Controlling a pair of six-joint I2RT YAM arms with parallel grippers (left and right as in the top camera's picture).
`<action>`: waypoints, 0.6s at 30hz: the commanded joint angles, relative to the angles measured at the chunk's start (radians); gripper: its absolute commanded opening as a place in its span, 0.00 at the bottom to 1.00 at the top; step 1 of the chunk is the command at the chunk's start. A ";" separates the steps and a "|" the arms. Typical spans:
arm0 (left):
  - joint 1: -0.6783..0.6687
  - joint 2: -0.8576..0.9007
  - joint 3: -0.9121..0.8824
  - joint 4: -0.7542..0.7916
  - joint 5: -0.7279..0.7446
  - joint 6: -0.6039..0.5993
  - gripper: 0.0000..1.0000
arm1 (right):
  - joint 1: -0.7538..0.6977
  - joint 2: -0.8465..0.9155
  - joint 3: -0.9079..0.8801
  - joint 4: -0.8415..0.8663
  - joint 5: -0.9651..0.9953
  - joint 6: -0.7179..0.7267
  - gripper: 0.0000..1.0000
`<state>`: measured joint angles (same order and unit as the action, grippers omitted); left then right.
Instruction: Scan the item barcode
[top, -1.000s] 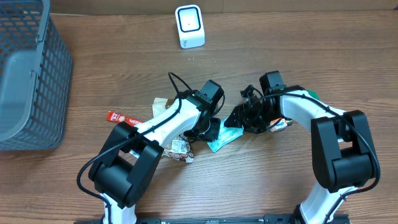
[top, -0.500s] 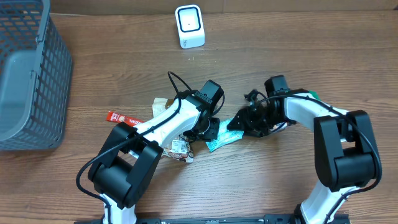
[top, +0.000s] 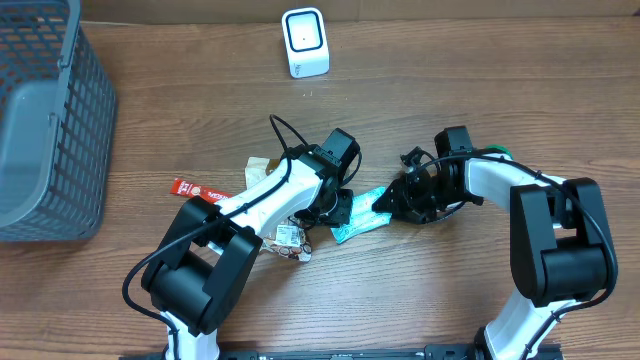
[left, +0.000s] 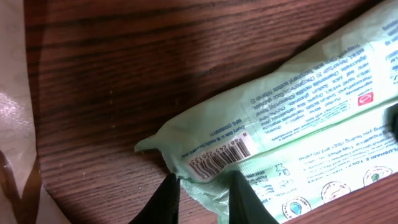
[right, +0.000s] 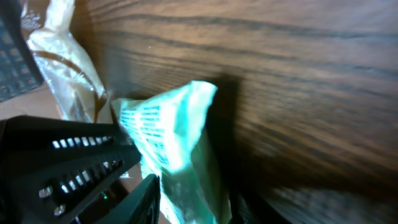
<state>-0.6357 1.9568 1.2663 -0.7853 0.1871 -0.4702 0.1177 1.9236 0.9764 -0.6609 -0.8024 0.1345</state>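
At counter (top: 470, 90) centre: soft pale-green plastic pouch (top: 362, 218), flat and crinkled, laid on dark wood grain between both arms.
Barcode (left: 217, 158): printed beside the pouch's crimped end.
Left gripper (left: 204, 194): closed on that crimped end.
Right gripper (right: 194, 202): other end straddled by black fingers; clamped or not cannot be told.
Scanner (top: 304, 42): white rounded box, well apart at far edge.

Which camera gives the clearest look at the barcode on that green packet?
The left wrist view: the barcode is close and sharp, near the end of the packet. Overhead, the packet is only a small green sliver, bars unreadable. The right wrist view shows it blurred, bars unclear.
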 joint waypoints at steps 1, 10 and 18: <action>-0.006 0.005 -0.020 0.001 -0.056 -0.017 0.15 | 0.001 0.018 -0.036 0.014 -0.002 -0.006 0.37; -0.006 0.005 -0.020 0.001 -0.056 -0.017 0.15 | 0.001 0.018 -0.037 0.027 -0.011 -0.006 0.25; -0.004 0.005 -0.014 -0.001 -0.056 -0.016 0.05 | 0.001 0.018 -0.037 0.036 -0.011 -0.010 0.16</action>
<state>-0.6369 1.9560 1.2663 -0.7822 0.1898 -0.4725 0.1177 1.9247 0.9543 -0.6357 -0.8402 0.1303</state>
